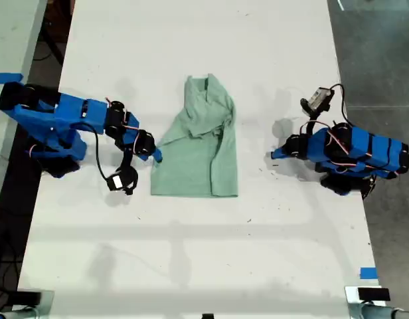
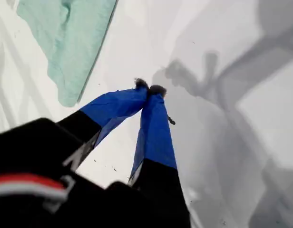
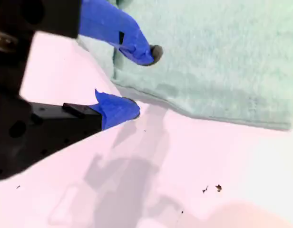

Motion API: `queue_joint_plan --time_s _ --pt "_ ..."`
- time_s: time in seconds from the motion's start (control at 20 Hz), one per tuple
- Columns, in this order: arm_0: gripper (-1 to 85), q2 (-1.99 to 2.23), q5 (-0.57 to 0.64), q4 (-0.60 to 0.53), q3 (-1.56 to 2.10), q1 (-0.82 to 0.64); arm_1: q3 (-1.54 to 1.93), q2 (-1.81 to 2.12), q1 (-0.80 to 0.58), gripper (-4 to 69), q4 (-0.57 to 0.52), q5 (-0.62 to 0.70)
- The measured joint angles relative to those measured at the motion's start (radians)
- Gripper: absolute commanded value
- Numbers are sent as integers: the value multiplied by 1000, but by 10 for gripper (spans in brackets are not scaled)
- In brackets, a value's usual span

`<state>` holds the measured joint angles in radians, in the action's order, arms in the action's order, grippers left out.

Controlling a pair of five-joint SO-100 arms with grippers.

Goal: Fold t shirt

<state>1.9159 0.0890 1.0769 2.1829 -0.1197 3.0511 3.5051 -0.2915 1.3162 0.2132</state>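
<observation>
We see the t shirt [image 1: 199, 143] lying partly folded mid white surface [image 1: 191, 266], our first hand [image 2: 150, 88] pressed together well apart from it, our second hand [image 3: 145, 80] spread at its edge

Mint-green t shirt [image 1: 201, 143] partly folded mid-table [image 1: 191, 252], one blue arm either side, the left at its edge, the right apart from it.
</observation>
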Motion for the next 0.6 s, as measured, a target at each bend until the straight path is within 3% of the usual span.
queue_joint_plan --time_s 0.2,0.45,0.6 --pt "138 -156 0 -48 -2 0 0 0 0 5 -2 0" --pt "12 -199 -2 -48 -81 2 0 0 0 5 -2 0" --pt "0 -202 0 -20 -137 2 0 0 0 5 -2 0"
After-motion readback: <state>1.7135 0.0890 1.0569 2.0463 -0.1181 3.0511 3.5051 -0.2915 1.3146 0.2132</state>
